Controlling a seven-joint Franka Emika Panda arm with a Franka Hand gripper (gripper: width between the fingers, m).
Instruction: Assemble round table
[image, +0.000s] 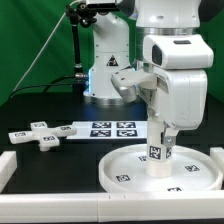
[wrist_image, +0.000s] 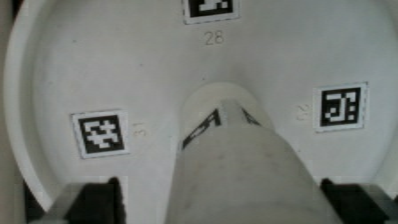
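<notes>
The large round disc (image: 118, 168) lies flat at the front, rim up, with square tags on it. The short cylinder leg (image: 158, 152) stands upright on the disc's central hub. My gripper (image: 160, 133) is straight above it, its fingers straddling the leg's upper part. In the wrist view the leg (wrist_image: 240, 150) runs between my dark fingertips (wrist_image: 98, 203), with a visible gap on one side, so the gripper (wrist_image: 222, 205) is open around it. The disc (wrist_image: 71, 70) fills the background. The cross-shaped foot (image: 40, 133) lies on the table at the exterior view's left.
The marker board (image: 112, 128) lies flat behind the disc. A white rail (image: 6, 165) sits at the exterior view's front left and another (image: 218, 155) at the right. The arm's base (image: 105, 70) stands at the back.
</notes>
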